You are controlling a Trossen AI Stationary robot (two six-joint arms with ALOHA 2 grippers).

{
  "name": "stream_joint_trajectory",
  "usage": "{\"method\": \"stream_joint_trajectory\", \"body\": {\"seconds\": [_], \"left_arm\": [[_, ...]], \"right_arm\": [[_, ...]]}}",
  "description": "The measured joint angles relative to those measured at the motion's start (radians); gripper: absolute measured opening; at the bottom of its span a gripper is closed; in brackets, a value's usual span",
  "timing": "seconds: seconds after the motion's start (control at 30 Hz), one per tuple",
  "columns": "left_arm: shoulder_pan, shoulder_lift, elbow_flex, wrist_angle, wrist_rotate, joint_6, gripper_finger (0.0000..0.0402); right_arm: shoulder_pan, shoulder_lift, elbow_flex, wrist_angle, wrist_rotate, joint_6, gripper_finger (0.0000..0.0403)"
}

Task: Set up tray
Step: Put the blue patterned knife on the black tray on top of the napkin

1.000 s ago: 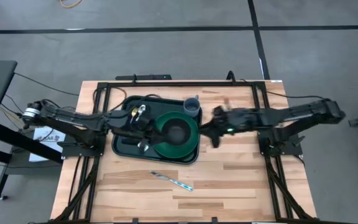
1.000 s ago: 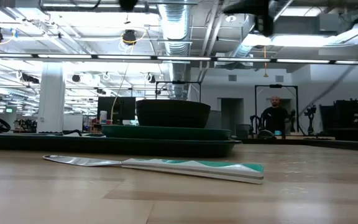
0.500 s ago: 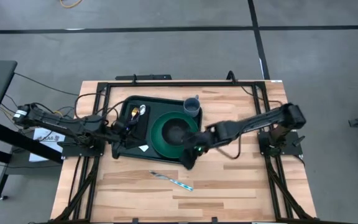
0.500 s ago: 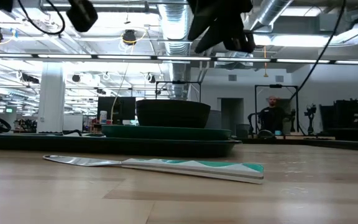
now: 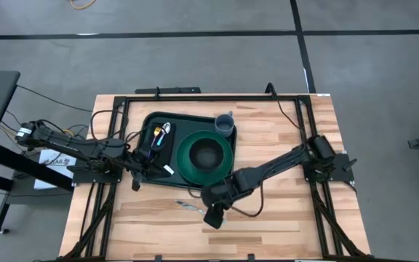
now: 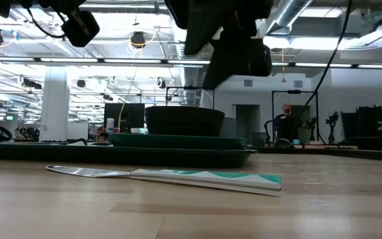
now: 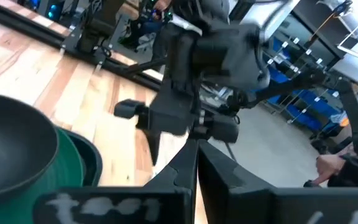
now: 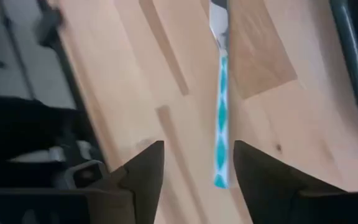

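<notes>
The dark green tray [image 5: 145,166] lies on the wooden table and carries a round green plate [image 5: 186,161] with a black bowl [image 5: 206,155], a cup [image 5: 225,124] and cutlery [image 5: 159,134]. A knife with a teal-and-white handle [image 5: 193,209] lies flat on the table near the tray's near side. My right gripper [image 5: 211,217] hovers open above its handle end; in the right wrist view [image 8: 194,171] the knife [image 8: 221,118] runs between the fingers, untouched. My left gripper [image 5: 137,182] is shut and empty at the tray's near-left corner.
Bare wood stretches along the near side of the table [image 5: 282,225] around the knife. Black frame rails [image 5: 308,131] run along the table's left, right and far sides. A person [image 6: 285,126] shows far back in the room in the low view.
My right arm has swung from beyond the tray's right side, across its near-right corner, toward the near edge and down over the knife's handle. My left gripper has drawn back from over the plate, toward the left and the near edge. The knife and tray have stayed put.
</notes>
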Motion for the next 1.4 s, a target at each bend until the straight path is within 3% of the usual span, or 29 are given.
{"method": "stream_joint_trajectory", "body": {"seconds": [0.17, 0.47, 0.97, 1.4], "left_arm": [[0.0, 0.0, 0.0, -0.031, -0.006, 0.008, 0.0], [0.0, 0.0, 0.0, -0.056, -0.008, 0.01, 0.0], [0.0, 0.0, 0.0, -0.145, -0.009, 0.01, 0.0], [0.0, 0.0, 0.0, -0.151, -0.008, 0.019, 0.0]], "right_arm": [[0.017, 0.088, 0.057, -0.098, 0.06, -0.105, 0.0191], [0.012, 0.191, 0.114, -0.102, 0.07, -0.183, 0.0162], [0.009, 0.204, 0.138, -0.087, 0.098, -0.219, 0.0149], [0.016, 0.275, 0.144, -0.028, 0.036, -0.21, 0.0148]]}}
